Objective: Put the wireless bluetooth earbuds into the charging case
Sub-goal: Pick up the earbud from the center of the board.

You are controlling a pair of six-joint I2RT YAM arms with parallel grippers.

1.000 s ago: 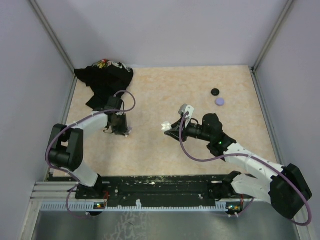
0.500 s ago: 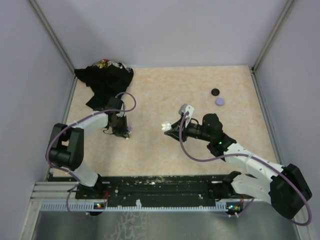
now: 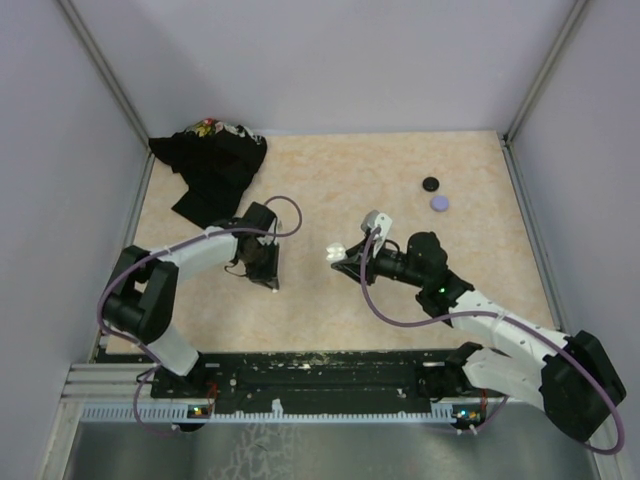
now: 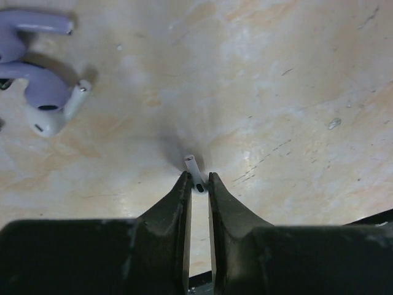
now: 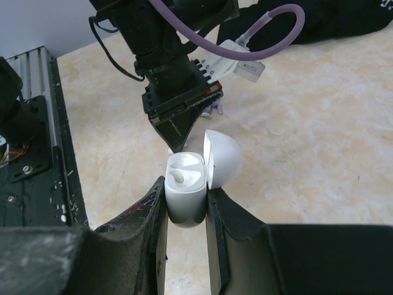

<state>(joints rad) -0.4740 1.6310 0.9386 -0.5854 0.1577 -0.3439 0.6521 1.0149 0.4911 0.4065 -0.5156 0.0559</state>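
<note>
Fingertips of the left gripper (image 4: 196,178) pinched together on the stem of a white bud (image 4: 191,163), low over the tabletop (image 4: 295,80), left of centre and closer to the near edge than the far; contact with the surface not clear. Beyond the pinch, on the side of the far left corner: two lavender buds (image 4: 34,24) side by side, a second white bud (image 4: 61,114) pressed against the nearer of them. Around the middle of the tabletop, right gripper (image 5: 185,195) clamped on the body of a white case (image 5: 183,169), lid (image 5: 222,157) swung open, white hollow showing. Left gripper's black fingers pointing down well to the left of the case and much lower, not touching. Toward the far right corner, well apart from both arms: a black disc (image 3: 431,184) and a lavender disc (image 3: 440,203), just beside each other. In the far left corner, a heap of black cloth (image 3: 210,165).
</note>
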